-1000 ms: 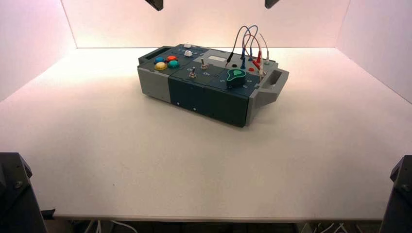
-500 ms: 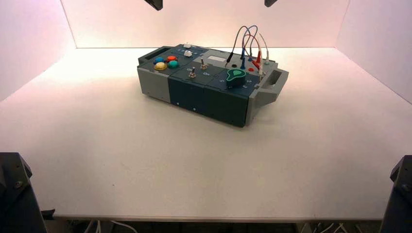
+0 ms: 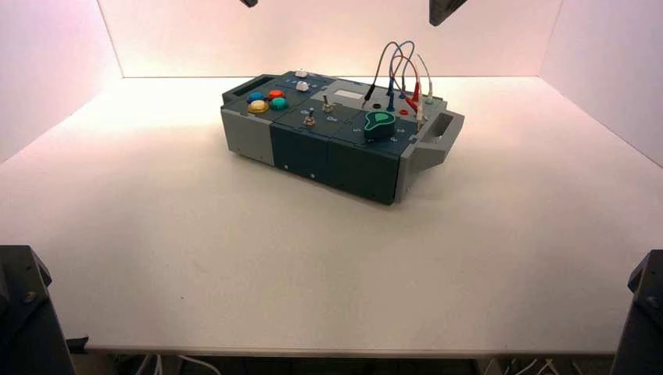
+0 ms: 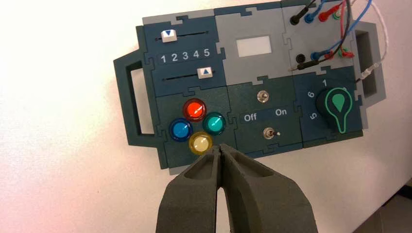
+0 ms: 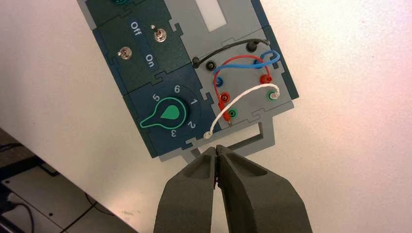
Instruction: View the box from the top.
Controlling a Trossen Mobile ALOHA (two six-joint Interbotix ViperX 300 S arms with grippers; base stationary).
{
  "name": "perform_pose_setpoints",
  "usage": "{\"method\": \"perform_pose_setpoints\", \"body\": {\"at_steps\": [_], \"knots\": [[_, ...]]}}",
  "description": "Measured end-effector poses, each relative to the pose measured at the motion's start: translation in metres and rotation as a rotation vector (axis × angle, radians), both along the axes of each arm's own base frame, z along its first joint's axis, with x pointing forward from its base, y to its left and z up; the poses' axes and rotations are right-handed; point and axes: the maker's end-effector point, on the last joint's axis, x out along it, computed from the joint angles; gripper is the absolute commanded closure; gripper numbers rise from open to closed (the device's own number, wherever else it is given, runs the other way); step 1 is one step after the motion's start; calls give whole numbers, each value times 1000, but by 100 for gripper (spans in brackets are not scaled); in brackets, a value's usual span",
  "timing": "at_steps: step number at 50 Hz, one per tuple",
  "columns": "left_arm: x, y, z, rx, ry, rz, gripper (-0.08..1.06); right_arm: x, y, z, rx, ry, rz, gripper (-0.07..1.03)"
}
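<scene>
The box (image 3: 336,141) stands turned on the white table, dark teal and grey. My left gripper (image 3: 249,2) and right gripper (image 3: 446,9) hang high above it at the top edge of the high view. The left wrist view looks straight down on the whole box (image 4: 248,77): two sliders, a red button (image 4: 195,109), a blue, a teal and a yellow one, two toggle switches, the green knob (image 4: 338,103) and looped wires. The left gripper (image 4: 221,148) is shut and empty. The right wrist view shows the knob (image 5: 170,112), the wires and a grey handle (image 5: 265,138). The right gripper (image 5: 216,148) is shut and empty.
The white table (image 3: 234,258) spreads wide round the box, with white walls at the back and both sides. The two arm bases stand at the front corners (image 3: 23,312). Cables and floor show past the table edge in the right wrist view (image 5: 29,189).
In the high view the right gripper has come a little further into sight at the top edge, and the left gripper shows less. The box has not moved.
</scene>
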Motion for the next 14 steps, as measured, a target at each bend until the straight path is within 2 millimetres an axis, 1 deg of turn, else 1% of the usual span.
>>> {"method": "perform_pose_setpoints", "body": {"at_steps": [14], "knots": [[0,1,1,0,-1,3,100,0,-1,0,-4,-3,1,98]]}}
